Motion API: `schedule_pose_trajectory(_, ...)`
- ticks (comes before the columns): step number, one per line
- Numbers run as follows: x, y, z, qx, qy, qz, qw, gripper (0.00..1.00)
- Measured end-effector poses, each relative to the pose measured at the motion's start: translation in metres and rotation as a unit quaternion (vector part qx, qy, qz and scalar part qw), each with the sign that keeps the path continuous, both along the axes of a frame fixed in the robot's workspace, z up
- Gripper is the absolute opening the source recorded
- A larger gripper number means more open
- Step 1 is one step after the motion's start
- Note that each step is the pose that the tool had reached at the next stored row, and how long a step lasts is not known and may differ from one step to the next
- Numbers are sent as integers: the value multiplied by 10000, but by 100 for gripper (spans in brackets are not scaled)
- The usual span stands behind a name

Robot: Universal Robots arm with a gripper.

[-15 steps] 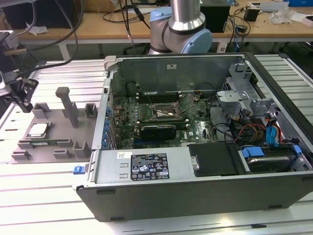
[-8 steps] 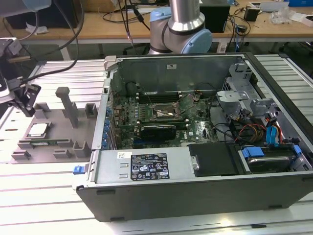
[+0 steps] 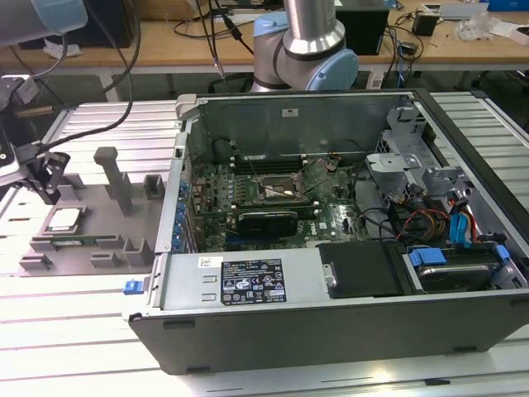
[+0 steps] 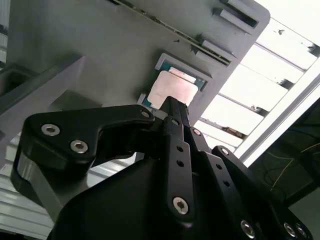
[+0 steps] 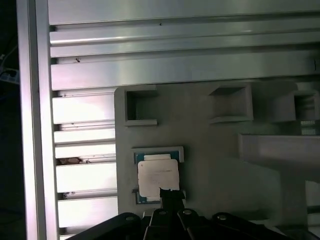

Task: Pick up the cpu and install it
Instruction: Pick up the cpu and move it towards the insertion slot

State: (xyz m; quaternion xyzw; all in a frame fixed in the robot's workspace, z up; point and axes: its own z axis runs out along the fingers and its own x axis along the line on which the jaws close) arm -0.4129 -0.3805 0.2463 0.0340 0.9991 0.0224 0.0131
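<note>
At the exterior view's far left, the gripper [image 3: 50, 188] hangs over a grey moulded tray [image 3: 99, 225] that lies on a slatted metal table [image 3: 83, 331]. In both wrist views the gripper's dark tips are drawn together into one narrow point with nothing between them. That point overlaps one edge of the cpu [image 3: 64, 219]. Whether it touches the cpu cannot be told.

The cpu, a small square with a pale metal top, lies flat in a shallow recess of the tray, towards the tray's near left corner. It shows in the first wrist view [image 5: 158, 177] and the second wrist view [image 4: 172, 90], and it has not been picked up.

To the right of the tray an open computer case [image 3: 331, 318] lies on its side. Its circuit board [image 3: 335, 217] faces up, and a square socket [image 3: 279, 190] sits near the middle of the board. Farther right in the case is a tangle of coloured cables [image 3: 430, 222]. The arm's base [image 3: 306, 45] stands beyond the case, on the far side.

In my judgement, the main risk comes from the tips being together. Brought down like this, the gripper could only press on the cpu's top or nudge it askew in its recess, and it could not take hold. The cpu is also thin and much smaller than the gripper. A grip on its edges could slip or tilt it, and a tilted cpu could land crooked on the socket and damage the contacts.
</note>
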Motion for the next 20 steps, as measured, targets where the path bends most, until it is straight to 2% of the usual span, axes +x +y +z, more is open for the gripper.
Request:
schedule_pose_trajectory(4,-25,0,-124,0,-15,49,10000,11)
schedule_pose_trajectory(10,-34,6,-224,0,-32,92,10000,11)
schedule_pose_trajectory(14,-53,7,-328,0,-34,122,9999,11)
schedule_pose_trajectory(20,-54,8,-338,0,-34,129,9999,11)
